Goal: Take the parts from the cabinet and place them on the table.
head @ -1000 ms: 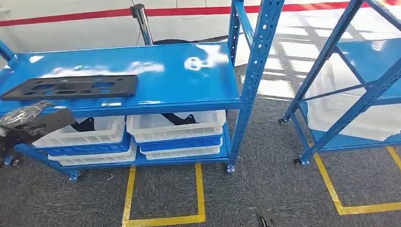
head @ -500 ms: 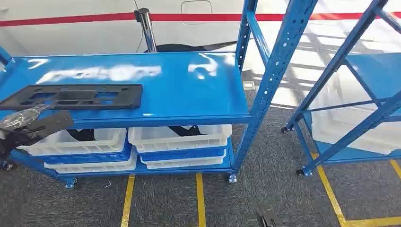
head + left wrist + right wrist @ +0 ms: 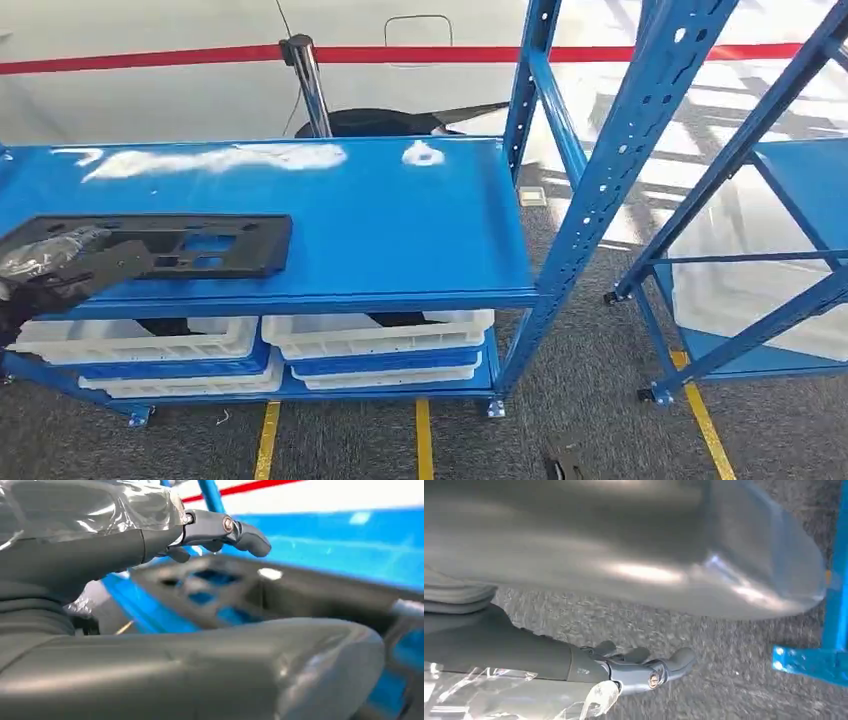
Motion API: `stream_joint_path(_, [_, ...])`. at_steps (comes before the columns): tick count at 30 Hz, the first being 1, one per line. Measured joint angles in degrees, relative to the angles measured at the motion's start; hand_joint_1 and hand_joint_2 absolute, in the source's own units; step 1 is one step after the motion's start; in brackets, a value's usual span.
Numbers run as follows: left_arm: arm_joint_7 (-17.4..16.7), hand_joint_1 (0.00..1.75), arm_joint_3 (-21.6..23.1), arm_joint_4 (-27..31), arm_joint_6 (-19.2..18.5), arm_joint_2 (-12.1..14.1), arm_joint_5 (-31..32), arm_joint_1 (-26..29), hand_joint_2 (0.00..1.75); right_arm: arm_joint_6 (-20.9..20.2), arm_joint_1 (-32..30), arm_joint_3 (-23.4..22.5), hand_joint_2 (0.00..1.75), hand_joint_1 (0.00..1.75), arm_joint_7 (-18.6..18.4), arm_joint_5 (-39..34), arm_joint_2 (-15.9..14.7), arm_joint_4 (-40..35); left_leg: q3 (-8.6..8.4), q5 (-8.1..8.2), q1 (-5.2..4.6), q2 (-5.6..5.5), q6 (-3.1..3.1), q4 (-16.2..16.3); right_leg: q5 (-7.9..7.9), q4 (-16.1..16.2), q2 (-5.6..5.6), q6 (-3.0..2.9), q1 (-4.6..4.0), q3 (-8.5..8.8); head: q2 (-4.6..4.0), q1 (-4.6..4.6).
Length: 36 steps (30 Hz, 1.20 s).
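A flat black part [image 3: 185, 245] with cut-outs lies on the left of the blue cabinet's top shelf [image 3: 400, 230]. My left hand [image 3: 60, 265] is at the part's left end and overlaps it. In the left wrist view its fingers [image 3: 220, 530] are stretched above the black part [image 3: 280, 595] and the thick thumb [image 3: 250, 670] lies on the near side, spread apart, with nothing gripped. My right hand [image 3: 639, 667] hangs over grey carpet, its fingers loosely apart and holding nothing.
White bins [image 3: 380, 335] stacked with blue ones fill the lower shelf, dark parts inside them. A second blue rack [image 3: 740, 270] stands to the right. A barrier post [image 3: 305, 85] with a red belt is behind the cabinet. Yellow lines [image 3: 425, 440] mark the carpet.
The camera has moved closer to the cabinet, so the whole scene sits lower. My left hand has gone from below the shelf edge to over the part's left end.
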<state>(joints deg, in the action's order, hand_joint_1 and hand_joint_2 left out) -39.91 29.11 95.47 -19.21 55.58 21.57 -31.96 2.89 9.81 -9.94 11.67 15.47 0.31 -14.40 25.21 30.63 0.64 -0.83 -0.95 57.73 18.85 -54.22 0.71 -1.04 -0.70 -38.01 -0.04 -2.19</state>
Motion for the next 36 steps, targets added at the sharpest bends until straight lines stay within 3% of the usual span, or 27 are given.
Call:
stream_joint_path(1, [0.0,0.0,-0.1,0.0,0.0,0.2,0.0,0.0,0.0,0.0,0.0,0.0,0.0,0.0,0.0,-0.1,-0.1,0.0,2.4,1.29,0.08,0.05,0.35,4.1,0.34,0.0,-0.03,-0.27,0.07,0.29,0.0,-0.04])
stream_joint_path(3, [0.0,0.0,-0.6,-0.1,-0.2,0.4,-0.5,1.1,0.0,0.1,0.1,0.2,0.0,0.0,-0.1,-0.5,-0.1,0.0,7.84,5.75,0.4,0.06,0.95,11.6,1.03,0.0,0.04,-0.23,0.23,0.69,0.0,-0.09])
stream_joint_path(4, [-0.1,0.0,-0.8,-0.1,-0.3,0.5,-0.7,1.6,0.0,0.1,0.1,0.4,0.0,0.0,-0.1,-0.5,-0.1,0.0,9.84,6.96,0.57,0.07,1.09,13.4,1.38,-0.1,0.13,-0.11,0.28,0.98,0.02,-0.09])
stream_joint_path(5, [-0.1,0.0,-0.9,-0.1,-0.3,0.5,-0.9,1.9,0.0,0.1,0.0,0.6,0.0,0.0,-0.1,-0.5,-0.1,0.0,10.69,6.24,0.76,0.09,1.27,12.6,1.75,-0.1,0.21,0.08,0.41,1.42,0.02,-0.09])
stream_joint_path(6, [-0.1,0.0,-1.1,-0.2,-0.3,0.5,-1.2,2.2,0.0,0.0,-0.1,0.7,0.0,0.0,-0.1,-0.5,0.0,0.0,10.34,3.46,0.98,0.14,1.74,9.4,2.17,-0.1,0.28,0.36,0.57,1.98,0.02,-0.09])
stream_joint_path(8, [0.0,0.0,-1.4,-0.2,-0.2,0.5,-1.9,2.6,0.0,0.0,-0.2,0.9,0.0,0.0,-0.1,-0.6,0.0,0.0,7.97,-5.48,1.77,0.2,2.75,-0.9,2.9,-0.2,0.34,1.09,0.83,3.06,0.02,-0.11])
stream_joint_path(9, [0.3,0.0,-1.4,-0.4,-0.2,0.3,-2.2,2.9,0.0,0.0,-0.2,0.9,0.0,0.0,-0.1,-0.7,-0.1,0.0,7.9,-6.69,1.78,0.37,3.05,-2.6,3.14,-0.2,0.47,1.46,0.72,3.31,0.0,-0.11])
stream_joint_path(10, [0.4,0.0,-1.3,-0.5,-0.2,0.3,-2.5,3.2,0.0,0.2,0.1,0.9,0.0,0.0,-0.1,-0.7,-0.2,0.0,8.04,-5.21,1.14,0.43,1.93,-3.3,3.19,-0.3,0.6,1.65,0.63,3.09,0.0,-0.11])
stream_joint_path(11, [0.5,0.0,-1.4,-0.5,-0.1,0.3,-2.5,3.7,0.0,0.2,0.0,1.0,0.0,0.0,-0.1,-0.7,-0.2,0.0,7.54,-6.52,1.11,0.38,1.05,-2.9,3.32,-0.3,0.61,1.84,0.56,2.89,0.02,-0.09])
stream_joint_path(13, [0.5,0.0,-1.4,-0.6,0.0,0.3,-2.7,4.0,0.0,0.2,-0.1,1.0,0.0,0.0,-0.1,-0.9,-0.2,0.0,7.53,-6.49,1.07,0.31,0.41,-2.6,3.51,-0.4,0.7,2.11,0.61,3.2,0.0,-0.04])
stream_joint_path(14, [0.5,0.0,-1.7,-0.6,0.0,0.3,-2.9,4.0,1.75,0.2,0.0,1.0,0.0,0.0,-0.1,-1.0,-0.2,0.0,7.19,-6.56,1.17,0.34,-0.04,-2.7,4.08,-0.9,0.49,2.51,0.78,3.11,0.02,-0.04])
stream_joint_path(16, [1.1,0.0,-2.2,-0.6,0.4,0.3,-3.5,4.0,1.75,0.3,0.0,1.0,0.0,0.0,-0.1,-1.0,-0.2,0.0,6.63,-6.25,0.94,0.42,-0.79,-2.7,7.31,-7.3,-0.19,2.86,0.78,0.56,0.0,0.09])
stream_joint_path(18, [2.2,0.0,-2.2,-0.6,0.9,0.2,-4.7,4.2,1.75,0.3,0.0,1.2,0.0,0.0,-0.1,-1.2,-0.1,0.0,6.42,-5.99,0.6,0.48,-1.19,-2.7,10.9,-16.4,-0.24,2.89,0.8,-4.06,0.02,0.09])
stream_joint_path(19, [2.9,0.0,-2.2,-0.7,1.4,0.0,-5.5,4.4,1.75,0.4,0.0,1.3,0.0,0.0,-0.1,-1.3,-0.1,0.0,6.36,-5.91,0.35,0.47,-1.32,-2.7,11.95,-20.3,-0.25,2.74,0.76,-6.29,0.02,0.09])
stream_joint_path(20, [3.6,0.0,-2.2,-0.7,1.7,-0.1,-6.3,4.5,1.75,0.4,-0.1,1.4,0.0,0.0,-0.1,-1.4,-0.1,0.0,6.28,-5.83,0.16,0.44,-1.45,-2.7,11.51,-20.8,-0.24,2.49,0.72,-6.84,0.02,0.09])
stream_joint_path(21, [4.7,0.0,-2.2,-0.7,2.0,-0.3,-7.5,4.7,1.75,0.4,-0.1,1.5,0.0,0.0,-0.1,-1.6,-0.1,0.0,6.14,-5.74,-0.07,0.36,-1.58,-2.7,9.8,-18.4,-0.24,2.09,0.61,-5.88,0.02,0.09])
stream_joint_path(23, [6.6,0.0,-2.3,-0.6,2.4,-0.7,-9.1,4.8,1.75,0.5,-0.1,1.7,0.0,0.0,0.0,-1.7,-0.2,0.0,5.73,-5.53,-0.53,0.27,-1.79,-2.7,4.87,-8.3,-0.17,0.67,0.03,-0.93,0.02,0.09])
stream_joint_path(24, [7.2,0.0,-2.2,-0.6,2.5,-0.9,-9.6,4.8,1.75,0.6,-0.1,1.8,0.0,0.0,0.0,-1.8,-0.3,0.0,5.57,-5.38,-0.39,0.26,-1.84,-2.7,3.13,-3.1,-0.14,-0.32,-0.46,1.89,0.0,0.09])
stream_joint_path(25, [7.7,0.0,-2.2,-0.6,2.6,-1.1,-9.8,4.8,1.75,0.6,0.0,1.9,0.0,0.0,0.0,-1.9,-0.6,0.0,5.68,-4.99,-1.34,0.17,-1.44,-2.5,3.69,-1.1,-0.72,-0.34,-0.59,2.75,0.02,0.07])
stream_joint_path(26, [8.1,0.0,-2.0,-0.2,2.6,-1.5,-9.7,4.8,1.75,0.5,0.1,2.1,0.0,0.0,0.1,-1.9,-0.4,0.0,5.78,-4.98,-0.72,0.2,-1.39,-2.7,3.61,-1.2,-0.79,0.1,-0.59,2.68,0.0,0.07])
stream_joint_path(28, [8.5,0.0,-1.2,0.8,2.3,-2.2,-7.9,4.5,1.75,0.5,0.0,2.3,0.0,0.0,0.2,-2.4,-0.4,0.0,5.66,-4.87,-0.73,0.3,-0.99,-2.7,3.65,-1.1,-0.68,0.15,-0.75,2.72,0.0,0.07])
stream_joint_path(30, [8.5,0.0,-0.5,1.6,1.9,-2.5,-5.5,3.9,1.75,0.5,-0.1,2.4,0.0,0.0,0.3,-2.5,-0.3,0.0,6.17,-3.66,-0.49,0.4,-0.42,-1.2,3.31,-0.2,-0.71,0.09,-0.11,3.3,0.0,0.07])
stream_joint_path(31, [8.5,0.0,-0.2,1.8,1.7,-2.6,-4.6,3.4,1.75,0.5,-0.1,2.4,0.0,0.0,0.3,-2.6,-0.3,0.0,7.68,-1.73,-0.53,0.44,-0.14,2.0,3.38,-0.2,-0.69,-0.03,0.0,3.31,0.02,0.02])
stream_joint_path(33, [8.5,0.0,0.5,1.9,1.4,-2.8,-3.4,3.0,1.75,0.5,-0.1,2.4,0.0,0.0,0.3,-2.9,-0.3,0.0,12.37,2.27,-0.19,0.44,0.48,11.4,3.43,-0.3,-0.6,-0.05,0.05,3.31,0.0,0.0])
stream_joint_path(34, [8.5,0.0,1.0,1.9,1.1,-3.0,-2.8,3.2,1.75,0.5,-0.1,2.4,0.0,0.0,0.3,-2.9,-0.3,0.0,14.71,3.35,0.03,0.45,0.84,15.7,3.49,-0.3,-0.52,-0.03,0.1,3.33,0.0,0.0])
stream_joint_path(35, [8.5,0.0,1.4,2.0,1.0,-3.3,-2.5,3.3,1.75,0.5,-0.2,2.5,0.0,0.0,0.3,-2.9,-0.3,0.0,15.61,2.84,0.28,0.46,1.09,16.6,3.55,-0.3,-0.45,0.05,0.19,3.4,0.0,0.0])
stream_joint_path(36, [8.5,0.0,2.0,2.1,1.0,-3.5,-1.8,3.2,1.75,0.5,-0.2,2.6,0.0,0.0,0.3,-2.9,-0.2,0.0,15.06,1.09,0.53,0.48,1.37,14.6,3.64,-0.3,-0.39,0.19,0.32,3.47,0.0,0.0])
